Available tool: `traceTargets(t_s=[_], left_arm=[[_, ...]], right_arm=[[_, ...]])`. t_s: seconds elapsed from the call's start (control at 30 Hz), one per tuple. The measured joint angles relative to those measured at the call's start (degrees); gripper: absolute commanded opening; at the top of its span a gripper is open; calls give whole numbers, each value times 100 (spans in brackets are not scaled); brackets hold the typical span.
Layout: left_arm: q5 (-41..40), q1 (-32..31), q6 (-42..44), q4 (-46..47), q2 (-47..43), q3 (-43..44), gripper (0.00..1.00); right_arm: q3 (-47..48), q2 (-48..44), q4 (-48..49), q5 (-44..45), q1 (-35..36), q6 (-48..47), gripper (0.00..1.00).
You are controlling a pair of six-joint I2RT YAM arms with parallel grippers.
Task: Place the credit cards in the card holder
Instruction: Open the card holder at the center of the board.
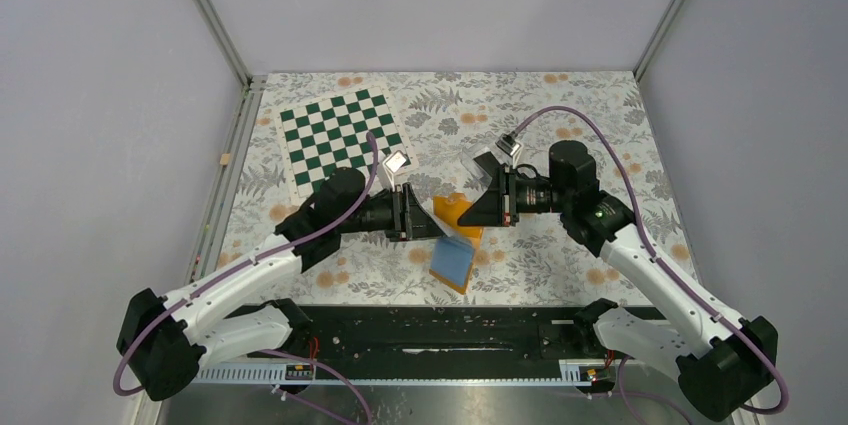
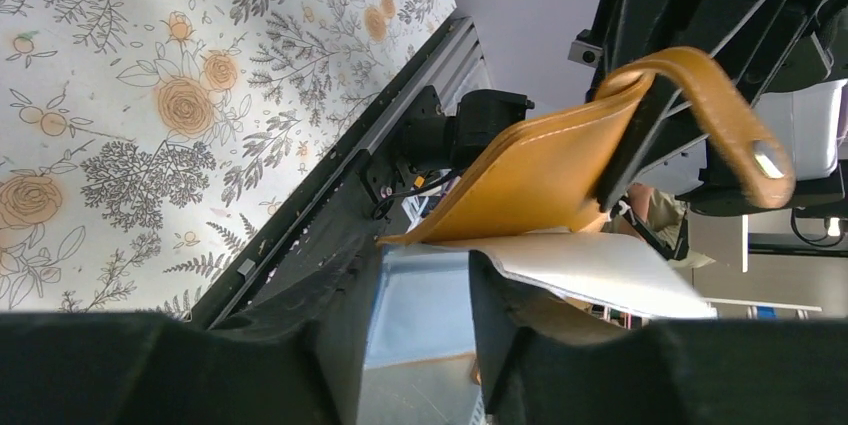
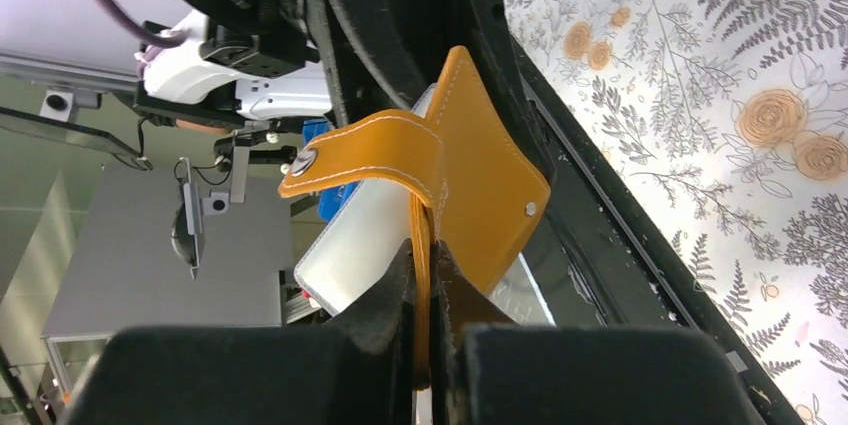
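On the flower-printed tablecloth (image 1: 560,265), a green-and-white chequered mat (image 1: 340,135) lies flat at about ten o'clock from the centre of the table. The left gripper (image 1: 432,225) reaches in from eight o'clock. In its wrist view its black fingers (image 2: 520,315) stand apart, with the light blue pocket panel (image 2: 420,315) of the small orange folding leather card holder (image 1: 455,213) showing in the gap between them. I cannot tell whether the pads press on that panel. The card holder is open and held up off the cloth near the middle of the table, between the two grippers. From above, its orange half sits at the top, and the light blue inner side (image 1: 452,258) slants down toward six o'clock, toward the black rail (image 1: 450,330) at the near edge. Its orange strap (image 3: 350,160), which carries a small metal snap button (image 3: 303,159), curls free to one side. The right gripper (image 1: 478,207) comes in from four o'clock. In its wrist view its two black fingers (image 3: 380,315) are pinched tight on the thin edge of the orange leather, and that half stands upright above them.
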Motion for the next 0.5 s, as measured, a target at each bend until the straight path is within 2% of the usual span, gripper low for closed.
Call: traceTargets(t_s=[0.07,0.1,0.17,0.23,0.33,0.5], left_arm=[[39,4,-92,229,0,-116,31],[55,9,-140,319,0,-160,33],[90,9,-227,560,-2,-245,50],[179,9,-315,802,-31,-306,60],[247,13,-337,942,-164,-319,67],[262,144,-181,793,-542,-319,71]], right_arm=[[-33,-20,179,-63,0,166,0],[-37,-22,278,-90,-2,247,0],[-39,-22,404,-155,-4,358,0],[-46,-20,501,-190,-11,444,0],[-48,-2,614,-243,-15,540,0],[-48,4,756,-411,-22,614,0]])
